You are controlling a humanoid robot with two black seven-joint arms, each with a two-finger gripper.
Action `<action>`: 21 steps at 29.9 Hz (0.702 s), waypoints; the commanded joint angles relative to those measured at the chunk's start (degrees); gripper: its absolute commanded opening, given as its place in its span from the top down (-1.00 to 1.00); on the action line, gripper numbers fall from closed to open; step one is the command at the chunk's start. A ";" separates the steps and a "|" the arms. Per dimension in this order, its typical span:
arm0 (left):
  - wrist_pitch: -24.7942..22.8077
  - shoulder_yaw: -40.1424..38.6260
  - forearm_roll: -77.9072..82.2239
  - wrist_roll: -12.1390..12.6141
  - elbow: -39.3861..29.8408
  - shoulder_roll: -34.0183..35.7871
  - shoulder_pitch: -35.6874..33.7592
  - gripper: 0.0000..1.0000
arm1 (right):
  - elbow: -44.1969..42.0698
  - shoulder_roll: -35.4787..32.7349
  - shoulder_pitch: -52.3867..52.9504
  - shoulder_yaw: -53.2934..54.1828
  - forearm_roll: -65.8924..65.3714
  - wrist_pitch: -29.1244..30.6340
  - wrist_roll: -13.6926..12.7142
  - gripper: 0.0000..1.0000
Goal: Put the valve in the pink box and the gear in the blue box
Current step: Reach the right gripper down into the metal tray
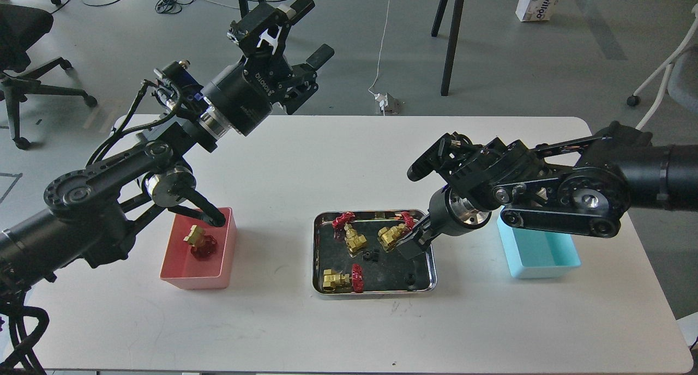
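Right gripper (410,245) above tray (318,255), right edge, nearest valve (373,255) just leftward; jaw state unclear. Left gripper (283,34) raised, open, empty.

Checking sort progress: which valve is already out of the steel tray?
The valve lying in the pink box; the other three still sit in the tray.

steel tray (318,255) on white table (327,162) | office chair (22,48) | cardboard box (540,1)
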 commanded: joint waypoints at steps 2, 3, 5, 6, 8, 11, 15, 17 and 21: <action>0.00 0.01 0.06 -0.01 -0.09 -0.93 0.46 -0.68 | -0.35 2.61 -0.25 -2.55 -0.63 0.00 -0.29 -0.49; 0.17 0.01 0.06 -0.01 -0.09 -1.11 0.55 -0.68 | -0.43 3.13 -0.59 -3.33 -0.63 0.00 -0.38 -0.47; 0.35 0.01 -0.03 -0.01 -0.35 -1.20 0.81 -0.68 | -1.05 4.10 -1.56 -4.65 -0.63 0.00 -0.55 -0.43; 0.35 -0.07 -0.03 -0.01 -0.53 -1.20 1.25 -0.68 | -1.66 4.63 -2.00 -4.92 -0.63 0.00 -0.55 -0.41; 0.35 -0.42 -0.03 -0.01 -0.62 -1.46 2.13 -0.69 | -3.33 6.12 -2.97 -4.92 -0.63 0.00 -0.64 -0.35; 0.26 -1.04 0.06 -0.01 -0.62 -1.90 3.10 -0.69 | -4.13 7.53 -3.41 -4.92 -0.72 0.00 -0.73 -0.31; 0.26 -1.22 -0.03 -0.01 -0.62 -2.08 3.28 -0.70 | -5.26 8.06 -3.76 -4.92 -0.63 0.00 -0.82 -0.22; 0.26 -1.22 0.06 -0.01 -0.62 -2.25 3.28 -0.70 | -6.23 8.76 -3.94 -4.92 -0.63 0.00 -0.82 -0.19; 0.26 -1.22 0.06 -0.01 -0.62 -2.69 3.62 -0.71 | -6.85 9.55 -4.29 -4.92 -0.63 0.00 -0.82 -0.16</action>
